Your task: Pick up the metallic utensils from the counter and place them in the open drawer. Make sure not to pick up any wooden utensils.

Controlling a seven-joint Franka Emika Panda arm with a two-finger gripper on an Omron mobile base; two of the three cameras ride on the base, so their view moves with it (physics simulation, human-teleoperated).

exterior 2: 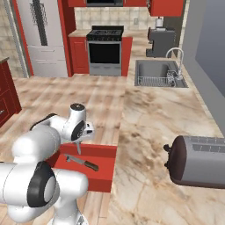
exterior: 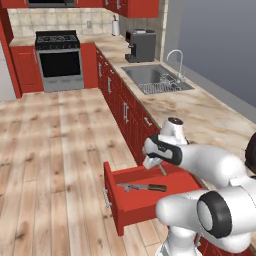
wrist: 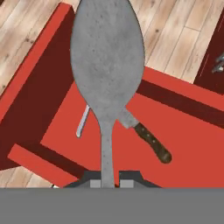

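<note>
The grey metal spoon [wrist: 107, 65] is held by its thin handle, pinched tight between the two finger tips of the gripper [wrist: 109, 181]. In the hand view its big round bowl points away from the hand and hangs over the open drawer [wrist: 183, 131]. From the left base view the spoon [exterior: 162, 168] is a small grey stick poking down from the gripper [exterior: 156, 162], just above the drawer [exterior: 130, 205].

The drawer is a red box pulled out from the red cabinets, with a small silver handle [exterior: 106, 198] on its front. Two things lie inside it: another small silver utensil and the kitchen knife [wrist: 146, 138], with a silver blade and a dark brown handle. It lies flat on the drawer floor, at a slant. In the hand view the spoon covers the front of the knife's blade. The right base view shows the knife [exterior 2: 82, 162] in the drawer [exterior 2: 99, 178] too.

So there is one spoon in the gripper and one knife and one other utensil in the drawer.

Next to the drawer is the beige counter [exterior 2: 149, 132]. One dark toaster [exterior 2: 197, 161] sits on it. Farther back is one steel sink [exterior 2: 158, 72].
</note>
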